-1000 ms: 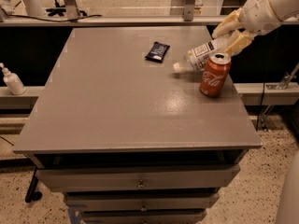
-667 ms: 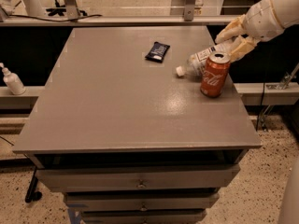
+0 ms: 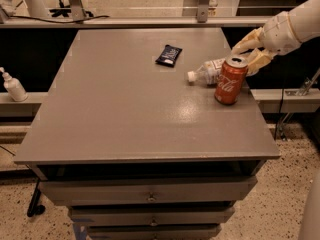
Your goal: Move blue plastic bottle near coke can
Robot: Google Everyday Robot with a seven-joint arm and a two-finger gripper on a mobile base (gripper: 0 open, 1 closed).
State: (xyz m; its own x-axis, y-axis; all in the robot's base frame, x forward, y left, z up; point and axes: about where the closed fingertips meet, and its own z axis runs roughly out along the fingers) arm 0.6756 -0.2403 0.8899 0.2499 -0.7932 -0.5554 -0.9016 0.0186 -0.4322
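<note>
The blue plastic bottle (image 3: 209, 72) lies on its side on the grey table (image 3: 125, 114), with its white cap pointing left and its far end hidden behind the can. The coke can (image 3: 230, 81) stands upright right in front of it, near the table's right edge. My gripper (image 3: 246, 57) is just right of and behind the can, at the bottle's far end. Its cream fingers (image 3: 247, 40) are spread open and hold nothing.
A flat dark blue packet (image 3: 168, 55) lies at the back middle of the table. A small white pump bottle (image 3: 13, 86) stands on a ledge to the left, off the table. Drawers (image 3: 150, 194) sit under the tabletop. The table's right edge runs close to the can.
My gripper has moved down, still at the bottle's far end. The bottle has settled flat on the table beside the can, which has not moved.
</note>
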